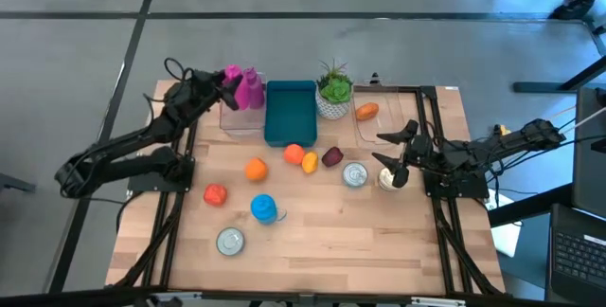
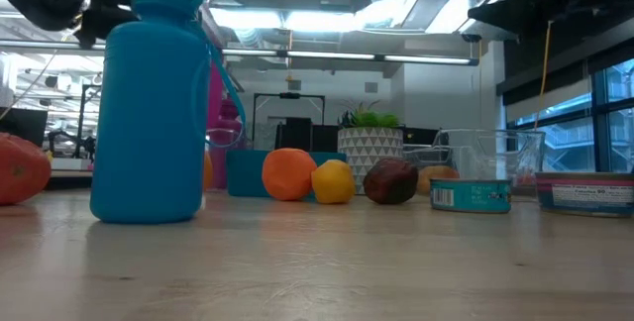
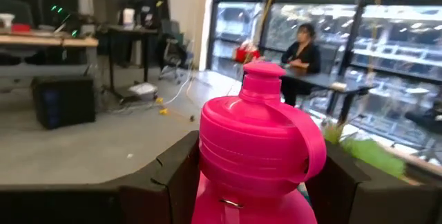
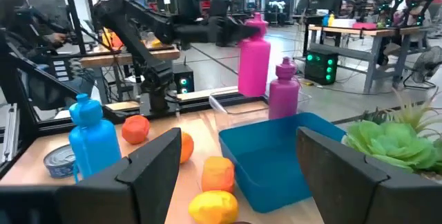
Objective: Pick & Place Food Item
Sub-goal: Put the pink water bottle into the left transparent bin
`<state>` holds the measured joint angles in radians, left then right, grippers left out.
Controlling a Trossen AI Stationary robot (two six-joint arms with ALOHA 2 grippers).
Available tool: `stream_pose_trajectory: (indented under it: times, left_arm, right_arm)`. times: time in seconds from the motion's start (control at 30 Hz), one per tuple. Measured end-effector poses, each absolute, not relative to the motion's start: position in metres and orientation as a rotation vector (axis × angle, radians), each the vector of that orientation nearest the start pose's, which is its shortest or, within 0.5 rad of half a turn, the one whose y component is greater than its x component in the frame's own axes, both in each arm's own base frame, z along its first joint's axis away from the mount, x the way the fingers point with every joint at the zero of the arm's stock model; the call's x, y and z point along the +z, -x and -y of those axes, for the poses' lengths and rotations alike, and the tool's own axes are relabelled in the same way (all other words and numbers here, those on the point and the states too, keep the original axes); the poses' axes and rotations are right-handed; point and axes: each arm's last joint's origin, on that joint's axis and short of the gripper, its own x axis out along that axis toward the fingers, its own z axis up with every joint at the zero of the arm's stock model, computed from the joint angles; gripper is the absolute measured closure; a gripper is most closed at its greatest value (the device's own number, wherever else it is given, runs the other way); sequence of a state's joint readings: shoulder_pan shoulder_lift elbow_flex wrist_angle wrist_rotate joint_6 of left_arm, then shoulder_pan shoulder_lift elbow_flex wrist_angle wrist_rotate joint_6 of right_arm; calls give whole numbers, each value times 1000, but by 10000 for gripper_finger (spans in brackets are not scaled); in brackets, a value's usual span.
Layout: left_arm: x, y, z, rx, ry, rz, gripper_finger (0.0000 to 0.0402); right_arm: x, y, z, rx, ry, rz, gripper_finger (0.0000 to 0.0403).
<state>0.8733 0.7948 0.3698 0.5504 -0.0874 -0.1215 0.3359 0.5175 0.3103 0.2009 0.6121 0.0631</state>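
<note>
From overhead, the left gripper reaches over the table's far left corner, its fingers clamped on either side of a pink bottle whose lower body is cut off in the left wrist view. The right wrist view alone shows that bottle lifted clear above the clear bin, beside a second, darker pink bottle. The right gripper hovers at the table's right with fingers spread and empty. In the low view, the blue bottle hides most of the pink ones. An orange, a lemon and other food lie mid-table beside the teal tray.
</note>
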Motion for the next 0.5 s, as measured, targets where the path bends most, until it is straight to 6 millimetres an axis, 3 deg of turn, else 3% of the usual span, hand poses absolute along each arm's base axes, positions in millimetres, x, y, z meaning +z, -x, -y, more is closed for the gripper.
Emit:
stream_pose_trajectory:
  times: [0.5]
  left_arm:
    - [245, -118, -145, 1004, 123, 111, 204]
  right_arm:
    - [242, -132, -29, -274, -58, 2, 124]
